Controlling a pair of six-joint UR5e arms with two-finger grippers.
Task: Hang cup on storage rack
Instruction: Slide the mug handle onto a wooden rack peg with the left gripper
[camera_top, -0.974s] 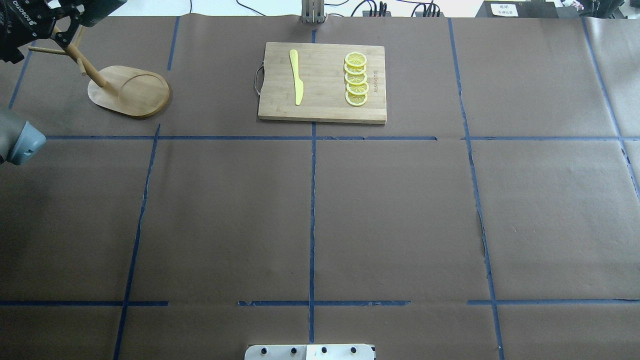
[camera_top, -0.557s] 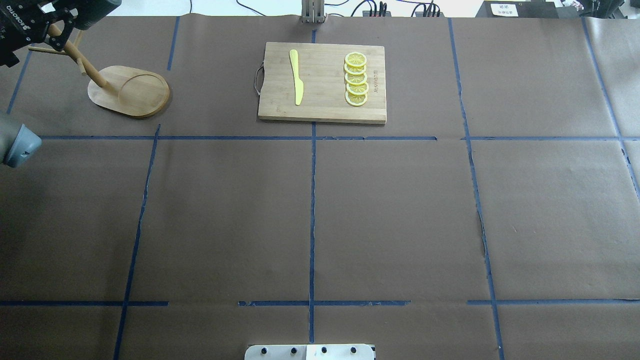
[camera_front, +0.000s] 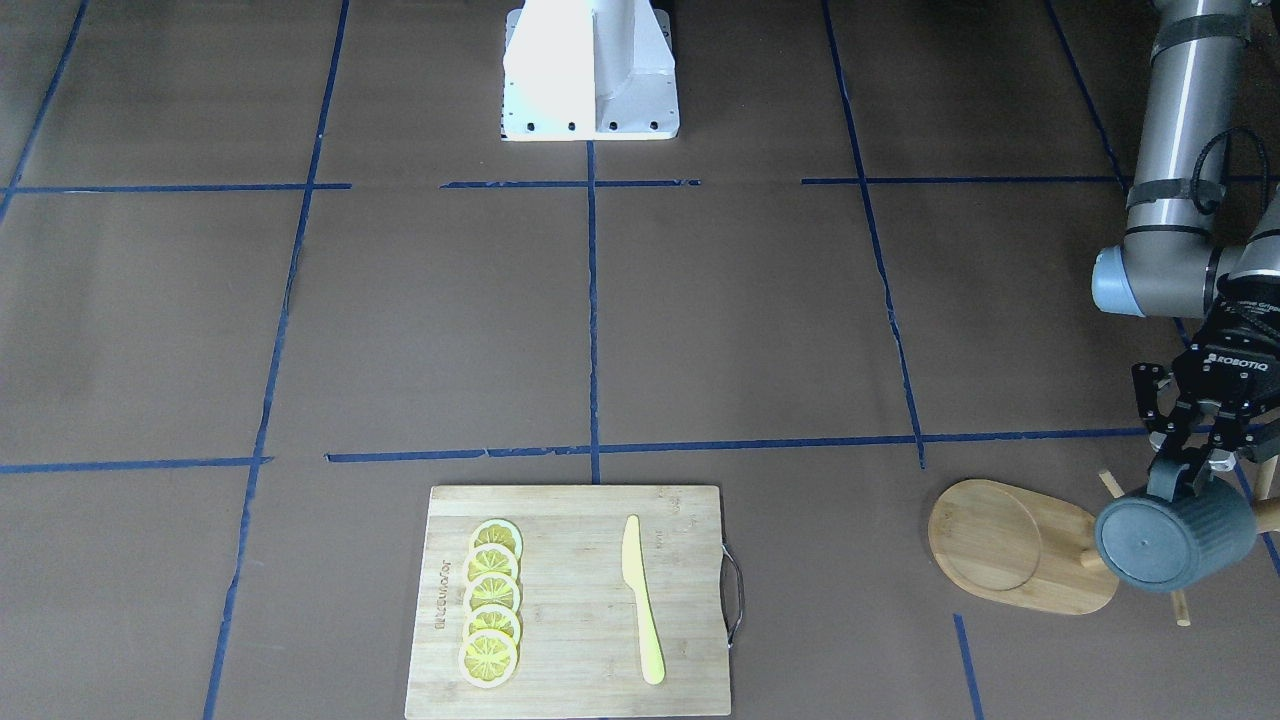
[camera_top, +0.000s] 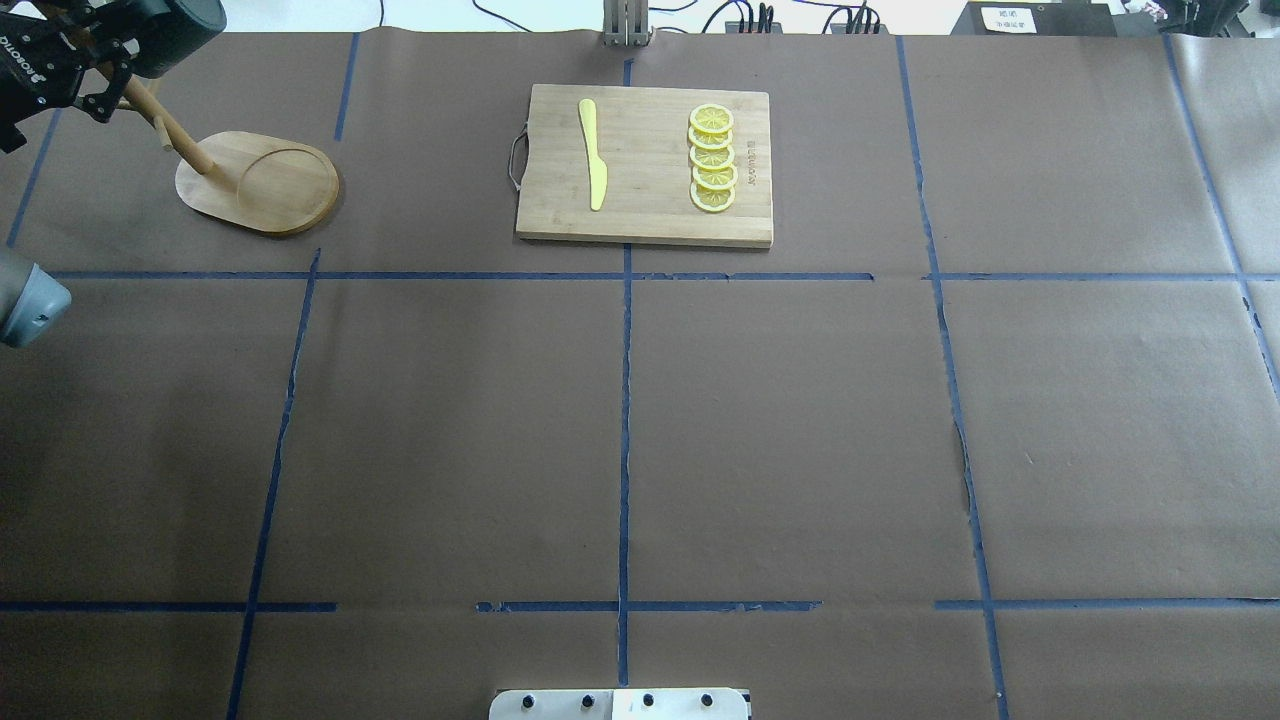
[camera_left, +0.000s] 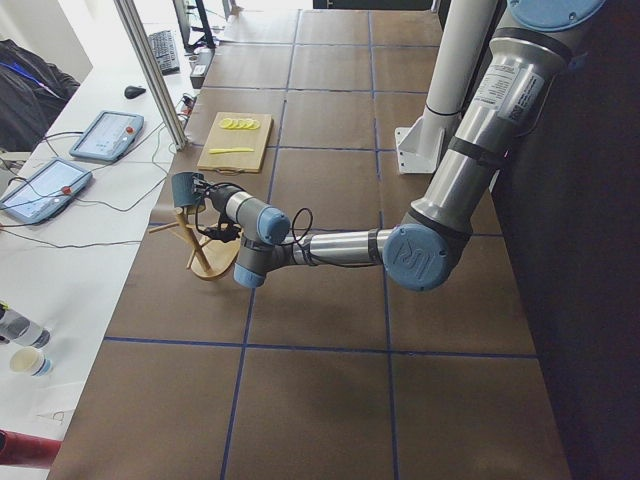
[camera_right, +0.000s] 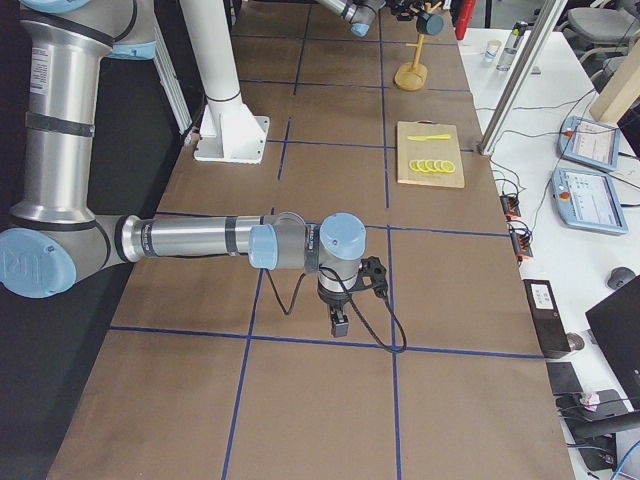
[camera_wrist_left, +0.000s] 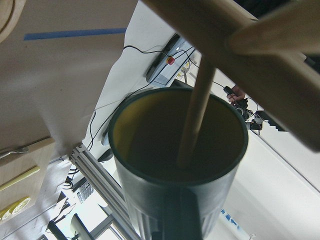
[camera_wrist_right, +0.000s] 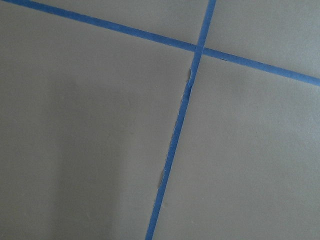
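My left gripper is shut on the dark blue-grey ribbed cup and holds it on its side against the bamboo storage rack at the table's far left corner. In the left wrist view a thin peg runs into the cup's yellow inside. In the overhead view the cup is at the top left, above the rack's pole and oval base. My right gripper hangs low over bare table paper, and it is open.
A bamboo cutting board with a yellow knife and several lemon slices lies at the far middle. The robot's white base stands at the near edge. The table's edge runs just past the rack.
My left gripper has moved the cup a little left and down in the overhead view, along the rack's peg. The left elbow shifted left. The rack's base stayed put.
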